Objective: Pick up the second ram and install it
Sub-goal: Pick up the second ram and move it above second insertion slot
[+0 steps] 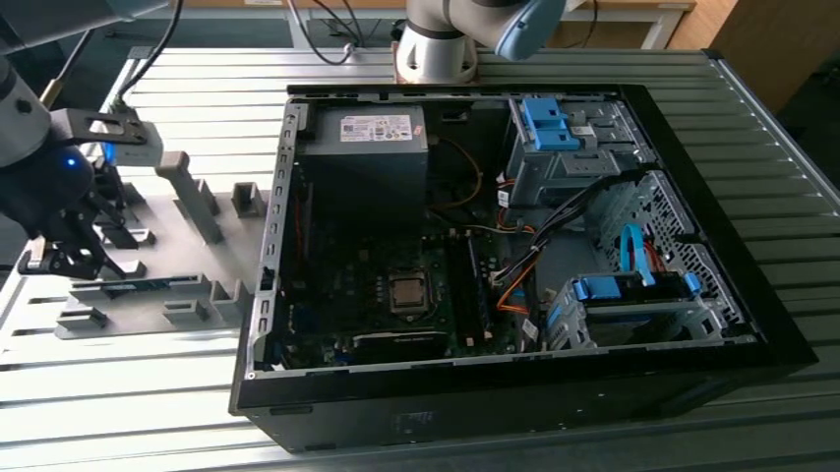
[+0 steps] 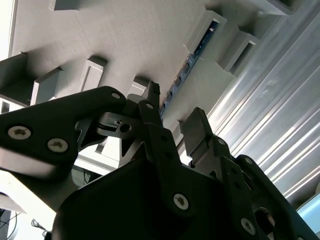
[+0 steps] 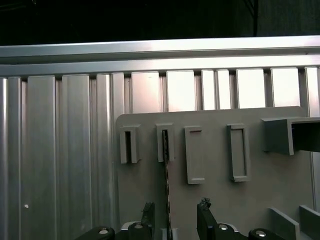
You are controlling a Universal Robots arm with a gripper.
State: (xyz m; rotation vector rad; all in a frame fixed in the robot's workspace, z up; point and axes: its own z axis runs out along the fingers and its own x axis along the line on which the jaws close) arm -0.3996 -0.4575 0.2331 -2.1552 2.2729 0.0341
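Second ram [image 3: 166, 165], one: edge-on in a slot of the grey holder plate [image 3: 280, 180]. Its faces are hidden and its near end is cut off between the fingers [image 3: 205, 212].
Tool [image 3: 175, 207], one: wide, two fingers straddling the stick, clear of it.
Slot brackets ahead of tool: four.
Ribbed desk [image 3: 60, 150] beyond.
Open computer case [image 1: 525, 413], one, well away from the tool.

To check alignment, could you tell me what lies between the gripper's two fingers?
In the first wrist view, the second ram, standing on edge in the grey holder plate, runs between the fingers of the open gripper.
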